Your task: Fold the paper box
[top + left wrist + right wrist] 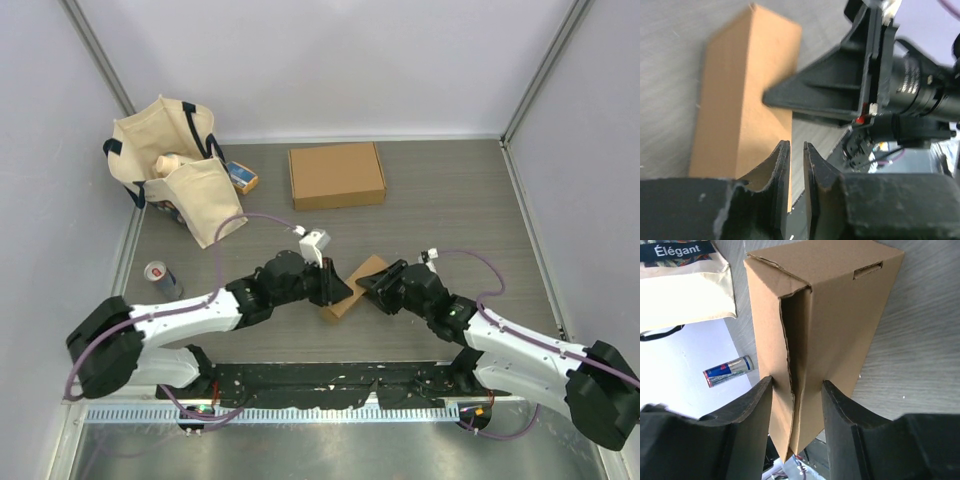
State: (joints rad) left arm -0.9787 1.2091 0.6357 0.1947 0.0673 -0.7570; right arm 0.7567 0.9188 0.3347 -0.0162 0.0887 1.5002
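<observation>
Grey table (450, 200) holds the paper box (352, 288) between both arms, largely formed though one side seam gapes unfinished, the right gripper (796, 390) clasping its end, the left gripper (796, 150) barely parted, empty.

Colours of the scene
The paper box (840, 315) was plain brown, the table (450, 200) grey with wood grain, the bag (200, 195) cream, the can (727, 371) blue, red and silver.

Grey table (450, 200): paper box (352, 288), flat carton (336, 175), can (160, 279), tote bag (175, 165)
</observation>
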